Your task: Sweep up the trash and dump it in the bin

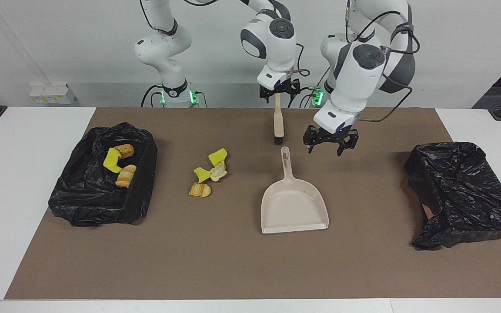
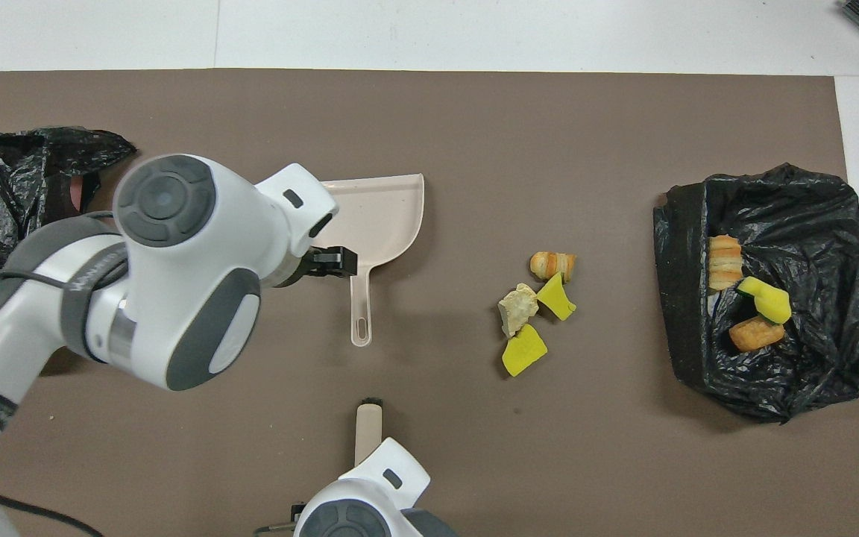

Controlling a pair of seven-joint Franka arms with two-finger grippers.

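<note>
Brown mat [image 1: 233, 265] covers the table [image 1: 24, 182]; the left gripper [image 1: 328, 145] hovers with fingers apart just beside the dustpan [image 1: 294, 208] handle, while the right gripper [image 1: 278, 93] has its fingers open above the brush [image 1: 278, 124]. Trash [image 1: 208, 174] lies between those fingers and the bin [image 1: 81, 204]. This looks like the dustpan pickup, so next the left fingers must drop around the handle and close.

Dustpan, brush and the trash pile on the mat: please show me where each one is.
dustpan [image 1: 294, 208], facing view, on the bare pan floor.
brush [image 1: 278, 124], facing view, on its handle.
trash pile [image 2: 537, 309], overhead view, on a yellow scrap in the middle of the pile.
</note>
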